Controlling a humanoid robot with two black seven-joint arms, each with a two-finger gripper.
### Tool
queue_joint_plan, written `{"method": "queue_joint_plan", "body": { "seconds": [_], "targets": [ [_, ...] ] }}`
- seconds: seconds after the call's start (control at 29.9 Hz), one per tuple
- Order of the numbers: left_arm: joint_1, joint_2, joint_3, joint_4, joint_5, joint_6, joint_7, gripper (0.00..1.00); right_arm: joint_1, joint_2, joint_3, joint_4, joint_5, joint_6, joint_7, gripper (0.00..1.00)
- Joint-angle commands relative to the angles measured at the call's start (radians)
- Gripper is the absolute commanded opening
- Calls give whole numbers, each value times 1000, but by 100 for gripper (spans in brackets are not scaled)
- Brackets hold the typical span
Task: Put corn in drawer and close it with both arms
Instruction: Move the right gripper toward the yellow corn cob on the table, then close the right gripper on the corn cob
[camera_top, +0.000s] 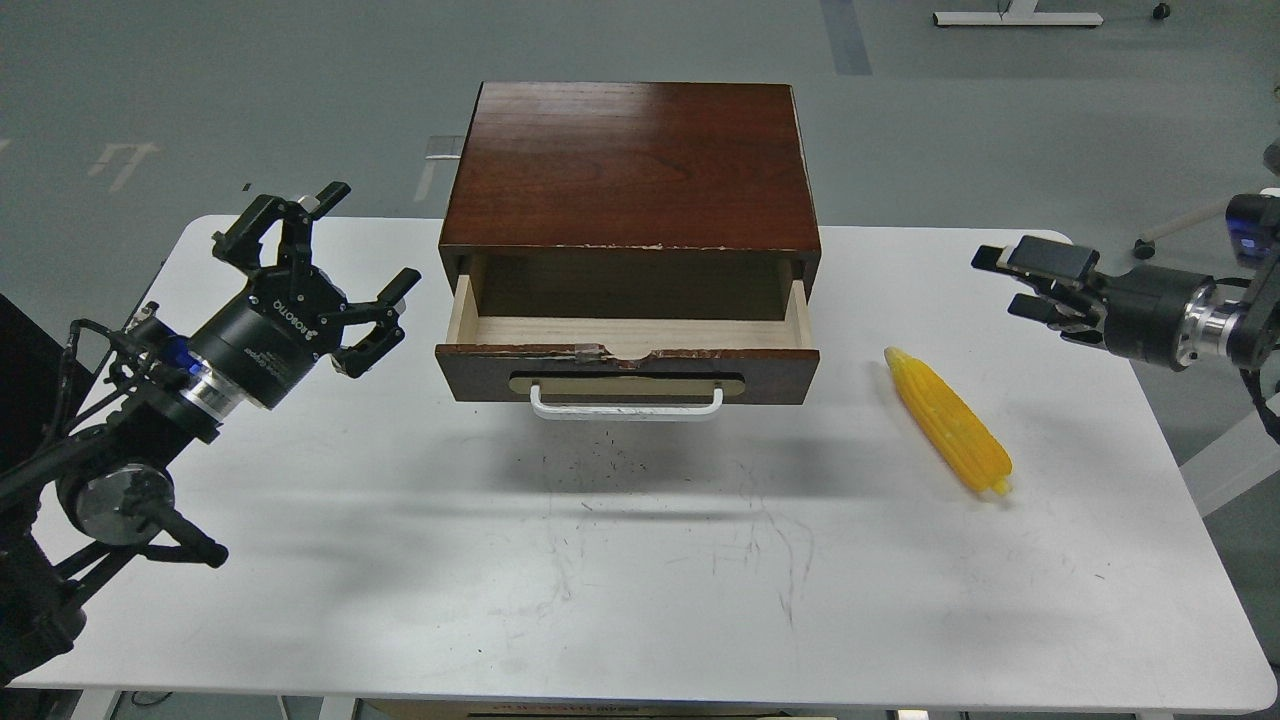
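Note:
The yellow corn (948, 422) lies on the white table (620, 580), right of the cabinet. The drawer (628, 340) is pulled open, with a dark chipped front, a white bar handle (626, 405) and an empty pale wood inside. My left gripper (322, 262) is open and empty, left of the drawer. My right gripper (1015, 280) is above the table's right edge, up and right of the corn, apart from it. It is turned sideways with its fingers spread and it holds nothing.
The dark red-brown cabinet (630, 165) stands at the table's back middle. Grey floor lies beyond the table. A white stand base (1015, 17) is on the floor at the far back right.

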Motion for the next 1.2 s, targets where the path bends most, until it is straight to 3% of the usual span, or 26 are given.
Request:
{"method": "queue_joint_plan", "body": {
  "seconds": [0.0,0.2,0.7,0.84,0.97,1.17],
  "targets": [
    [1,6,0,-2,0,0,0,100,5,4,-103,18,-146,-86,0,100],
    [1,7,0,-3,1,0,0,100,86,12,-279,10,-202,-154,0,100],
    [1,10,2,-8,3,0,2,100,88,134,-374,-75,-200,-212,0,97],
    [1,12,2,-11,5,0,2,100,78,141,-377,-75,-200,-212,0,89],
    [1,16,2,-11,8,0,2,100,65,139,-379,-73,-200,-212,0,68],
    [1,24,2,-14,11,0,2,100,51,141,-379,-73,-199,-212,0,50]
  ]
}}
